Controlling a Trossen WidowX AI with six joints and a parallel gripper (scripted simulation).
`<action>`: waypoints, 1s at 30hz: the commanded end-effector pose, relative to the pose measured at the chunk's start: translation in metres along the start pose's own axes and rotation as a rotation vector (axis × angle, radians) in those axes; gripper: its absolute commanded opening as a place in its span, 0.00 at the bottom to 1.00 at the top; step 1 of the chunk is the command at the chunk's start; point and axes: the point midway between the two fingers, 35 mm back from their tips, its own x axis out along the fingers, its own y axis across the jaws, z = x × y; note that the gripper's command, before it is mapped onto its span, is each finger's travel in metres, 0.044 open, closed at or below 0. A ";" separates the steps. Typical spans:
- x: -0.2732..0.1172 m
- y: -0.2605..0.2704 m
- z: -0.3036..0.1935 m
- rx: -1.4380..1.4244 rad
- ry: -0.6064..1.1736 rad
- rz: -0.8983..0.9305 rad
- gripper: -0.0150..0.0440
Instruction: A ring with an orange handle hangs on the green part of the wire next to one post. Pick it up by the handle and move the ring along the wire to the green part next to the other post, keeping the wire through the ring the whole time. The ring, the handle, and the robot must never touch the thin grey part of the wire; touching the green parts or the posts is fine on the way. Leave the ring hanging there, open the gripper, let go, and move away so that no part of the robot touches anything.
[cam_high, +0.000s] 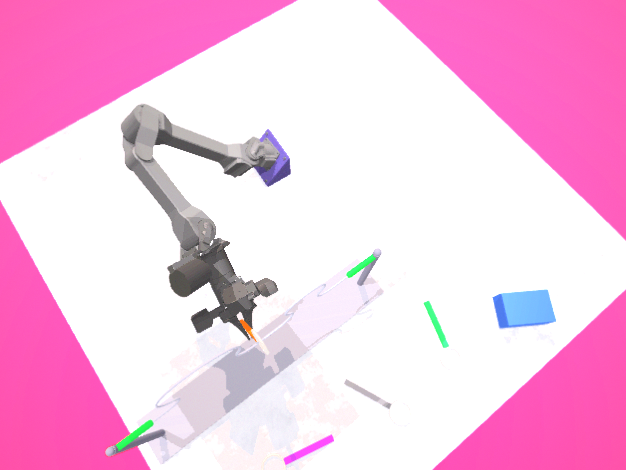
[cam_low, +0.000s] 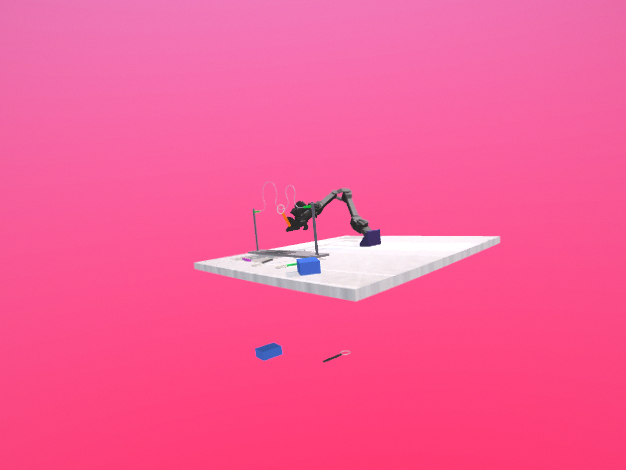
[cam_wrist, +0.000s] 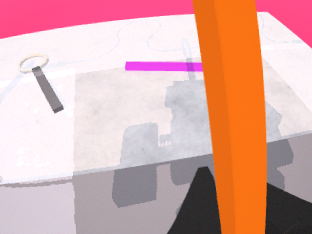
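Observation:
My gripper (cam_high: 250, 332) (cam_low: 289, 226) (cam_wrist: 236, 177) is shut on the orange handle (cam_high: 244, 324) (cam_low: 286, 219) (cam_wrist: 240, 100). The pale ring (cam_high: 263, 348) (cam_low: 277, 208) is at the handle's far end, above the fingers in the exterior view. It appears around the grey wire (cam_low: 269, 182), in the low stretch between its two humps. I cannot tell whether ring and wire touch. One green part (cam_high: 361, 266) (cam_low: 306, 206) is beside the right post (cam_high: 368, 269) (cam_low: 314, 230). The other green part (cam_high: 134, 435) (cam_low: 257, 210) is beside the lower-left post (cam_high: 146, 439) (cam_low: 255, 231). The wrist view hides the ring.
A blue block (cam_high: 529, 308) (cam_low: 308, 266) is on the table at right. A green stick (cam_high: 436, 324), a grey stick (cam_high: 367, 393) (cam_wrist: 48, 90) and a magenta stick (cam_high: 308, 449) (cam_wrist: 160, 66) lie beyond the wire's base. Another blue block (cam_low: 268, 352) and a dark-handled ring tool (cam_low: 332, 357) are below the table.

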 end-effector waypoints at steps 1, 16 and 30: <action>-0.002 0.009 0.000 0.036 0.007 0.019 0.00; -0.005 0.030 0.001 0.086 0.013 0.048 0.00; -0.009 0.054 0.003 0.157 0.021 0.089 0.00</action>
